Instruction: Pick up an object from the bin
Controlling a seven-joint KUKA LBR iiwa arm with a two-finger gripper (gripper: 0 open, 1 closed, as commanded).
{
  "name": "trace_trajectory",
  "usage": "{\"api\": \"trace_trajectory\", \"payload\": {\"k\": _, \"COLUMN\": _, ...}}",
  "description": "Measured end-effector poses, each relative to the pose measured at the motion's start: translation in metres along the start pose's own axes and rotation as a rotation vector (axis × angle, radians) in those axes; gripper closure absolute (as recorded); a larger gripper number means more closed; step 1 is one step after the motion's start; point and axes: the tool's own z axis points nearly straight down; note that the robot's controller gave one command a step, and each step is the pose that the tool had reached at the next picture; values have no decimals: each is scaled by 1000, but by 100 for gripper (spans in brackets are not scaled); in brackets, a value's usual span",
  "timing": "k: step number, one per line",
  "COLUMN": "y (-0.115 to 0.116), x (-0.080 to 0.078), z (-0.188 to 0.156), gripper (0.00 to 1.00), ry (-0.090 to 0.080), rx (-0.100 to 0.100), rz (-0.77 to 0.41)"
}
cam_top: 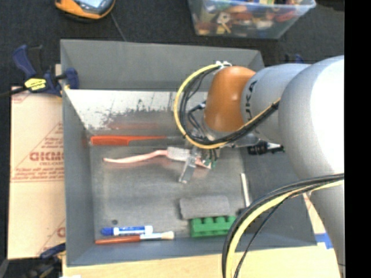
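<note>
My gripper (187, 171) hangs over the middle of the bin, below the orange wrist cover. Just to its left lies a pale pink curved brush (139, 157), its whitish head (177, 153) right next to the gripper; whether they touch I cannot tell. A long orange-red stick (128, 139) lies along the back wall, above the pink brush. In front of the gripper sits a grey foam block (204, 206), with a green toy brick (213, 225) just beyond it at the front wall.
A thin white stick (244, 189) lies to the gripper's right. A blue-and-white marker (127, 231) and an orange-handled small brush (134, 238) rest in the front left corner. The arm and its cables cover the bin's right side.
</note>
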Motion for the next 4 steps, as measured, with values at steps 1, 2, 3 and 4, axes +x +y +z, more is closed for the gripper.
{"api": "trace_trajectory", "payload": {"k": 1, "y": -1, "x": -16, "z": -1, "gripper": 100, "ry": -1, "rx": -2, "rz": -251}}
{"api": "trace_trajectory", "payload": {"k": 2, "y": -1, "x": -16, "z": -1, "gripper": 100, "ry": -1, "rx": -2, "rz": -252}}
{"api": "trace_trajectory", "payload": {"k": 3, "y": -2, "x": -15, "z": -30, "gripper": 100, "ry": 5, "rx": -1, "rz": -252}}
{"api": "trace_trajectory", "payload": {"k": 4, "y": -2, "x": -16, "z": -65, "gripper": 100, "ry": 3, "rx": -1, "rz": -253}}
